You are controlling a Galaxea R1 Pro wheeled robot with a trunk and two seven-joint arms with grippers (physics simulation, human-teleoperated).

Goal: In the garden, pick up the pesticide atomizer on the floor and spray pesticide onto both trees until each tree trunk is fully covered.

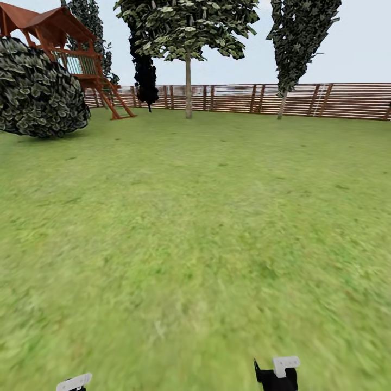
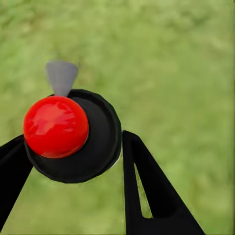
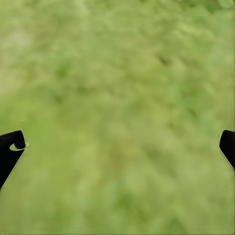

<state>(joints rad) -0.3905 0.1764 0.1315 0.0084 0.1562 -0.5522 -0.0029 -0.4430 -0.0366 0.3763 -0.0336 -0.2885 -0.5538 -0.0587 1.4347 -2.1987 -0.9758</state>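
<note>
Lawn [image 1: 190, 217] ran to the fence [image 1: 326, 100]; no thick trunk showed. The left gripper [image 2: 73, 161] clamped the atomizer [image 2: 73, 134], the right gripper [image 3: 117, 152] spread wide. Best to turn slowly, nozzle held level, seeking trees beyond twelve o'clock.

Big open lawn [image 1: 195, 228] running all the way out to a reddish-brown slatted wooden fence [image 1: 304, 100] along the far side. Far left there's a wooden playset [image 1: 70, 51] with a red roof, with a round dark bush [image 1: 41, 89] in front of it. Pale, hazy sky [image 1: 364, 43] overhead, flat daylight.
</note>
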